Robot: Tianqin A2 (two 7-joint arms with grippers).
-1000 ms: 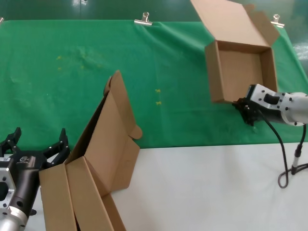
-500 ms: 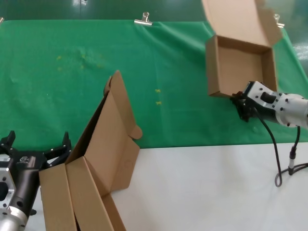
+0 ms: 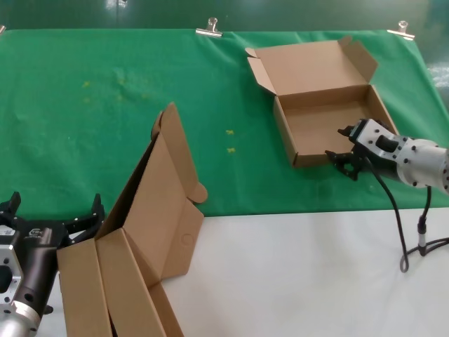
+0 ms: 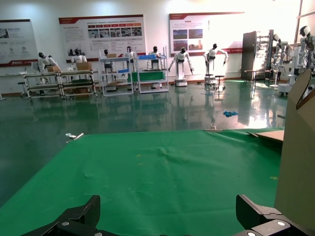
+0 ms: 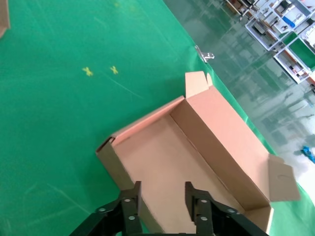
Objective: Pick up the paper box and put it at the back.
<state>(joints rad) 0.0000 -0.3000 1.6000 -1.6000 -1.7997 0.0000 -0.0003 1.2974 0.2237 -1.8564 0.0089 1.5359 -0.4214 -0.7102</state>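
On green cloth [image 3: 126,119] at back, box [image 3: 319,105] lies flat, lid open. Right gripper [image 3: 342,147], jaws spread, straddles near wall; careless retreat could snag it. Left gripper [image 3: 52,217] open, parked.

The paper box [image 3: 330,116] lies on the back [image 3: 105,105], at its right side. The other boxes [image 3: 147,239] stand near the front left, partly on the worktop [image 3: 302,274]. The right tool [image 3: 344,153] is at the box's front wall, the left tool [image 3: 49,217] beside the other boxes.
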